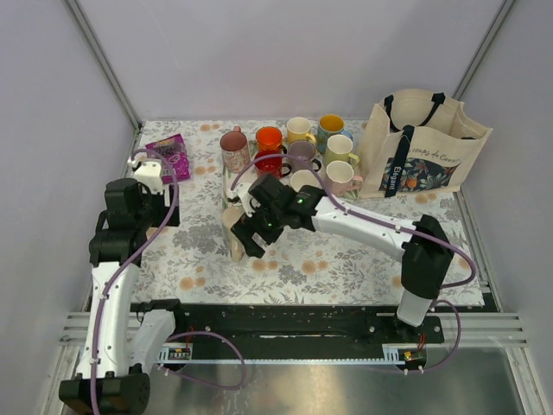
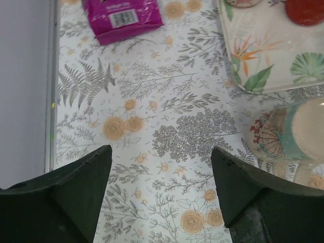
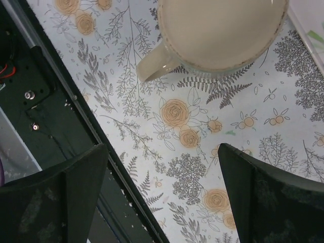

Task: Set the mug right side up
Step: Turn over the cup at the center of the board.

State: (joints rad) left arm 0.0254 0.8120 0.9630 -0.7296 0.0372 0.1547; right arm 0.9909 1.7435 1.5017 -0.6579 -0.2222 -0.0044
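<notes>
Right wrist view is cropping your mug (image 3: pixel 217 30) at the top edge, just ahead of the right gripper (image 3: pixel 162 152), hanging spread and empty; left gripper (image 2: pixel 161 149) is gaping empty too.

The table (image 1: pixel 346 259) carries a floral-print cloth; a black rail (image 1: pixel 285 320) runs along the near edge. On the cloth: a magenta packet (image 1: pixel 170 156) at the far left; a cream mug (image 3: pixel 217 30) alone near the centre; a leaf-print tray (image 2: pixel 263 55) at the far middle; mugs (image 1: pixel 302 154) grouped there, the salmon-pink mug (image 1: pixel 234 151) at the left end; a printed tote bag (image 1: pixel 421 147) upright at the far right.
</notes>
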